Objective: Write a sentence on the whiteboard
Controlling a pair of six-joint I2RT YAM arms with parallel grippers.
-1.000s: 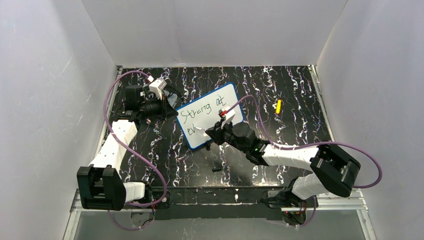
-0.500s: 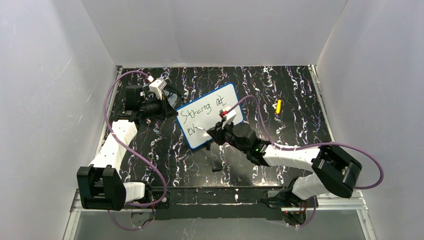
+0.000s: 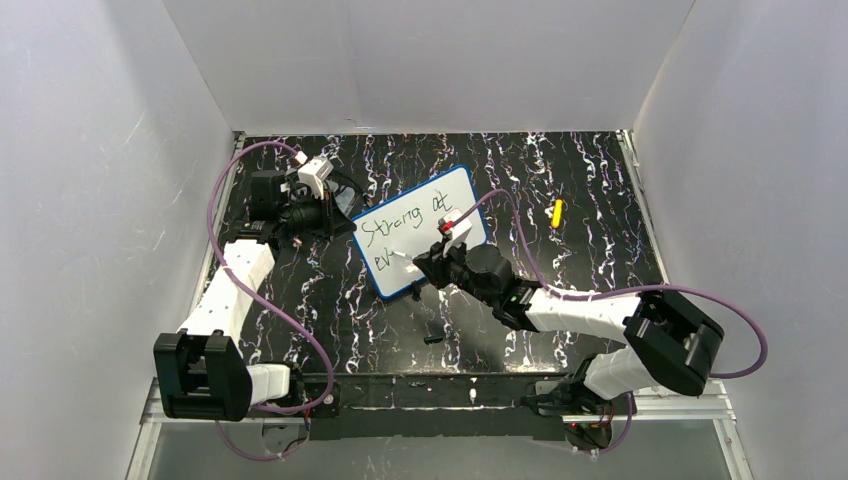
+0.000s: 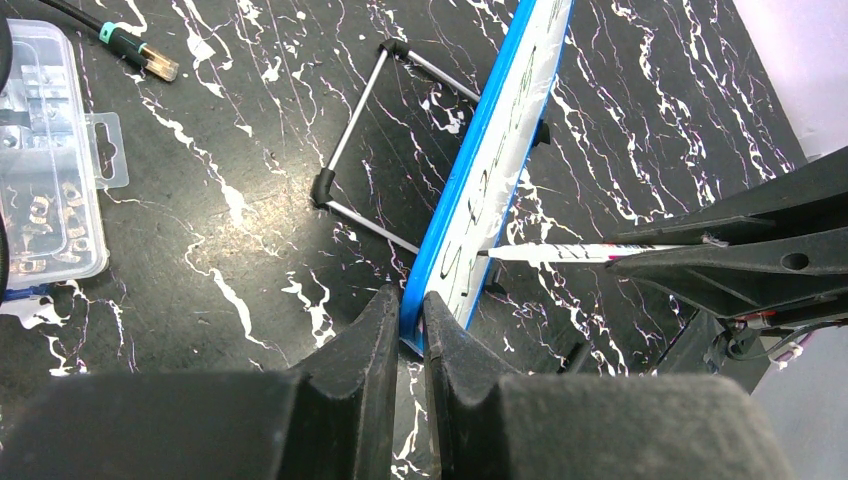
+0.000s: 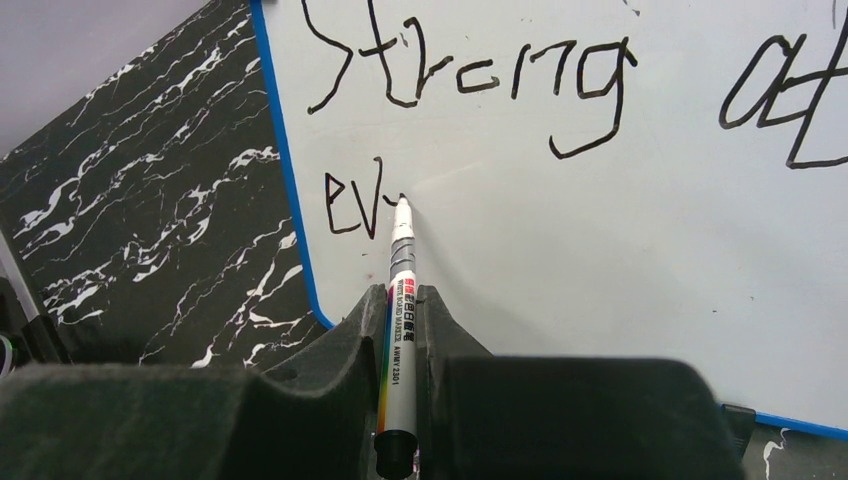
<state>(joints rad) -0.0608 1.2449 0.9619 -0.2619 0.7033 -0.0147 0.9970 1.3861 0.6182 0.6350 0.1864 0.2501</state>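
I am clenching my right pincer [image 5: 402,295] on a pen [image 5: 400,262], and its tip is touching the whiteboard [image 3: 425,232] just after the letters "ev". The sentence [image 5: 470,75] is reading "Strong at" on the top line, with the second line only begun, so I am judging that most of the writing is yet to be done. My left pincer [image 4: 405,300] is gripping the blue rim at the whiteboard's upper left corner and steadying it.

To do this stroke well, I am thinking of pressing lightly: the whiteboard is leaning on a thin wire stand [image 4: 365,150], and a hard push may be tipping it back or sliding it. Letters should be matching the size above and running level, with room left toward the right rim for the rest of the word.

The whiteboard is standing in the far half of the tabletop [image 3: 600,200], a little left of its middle. The tabletop is showing black with white veins. A small yellow thing [image 3: 557,212] is lying toward the right edge, well apart from the whiteboard, and a clear plastic box [image 4: 40,170] is sitting near the far left corner. Plain white walls [image 3: 430,60] are closing in three sides.
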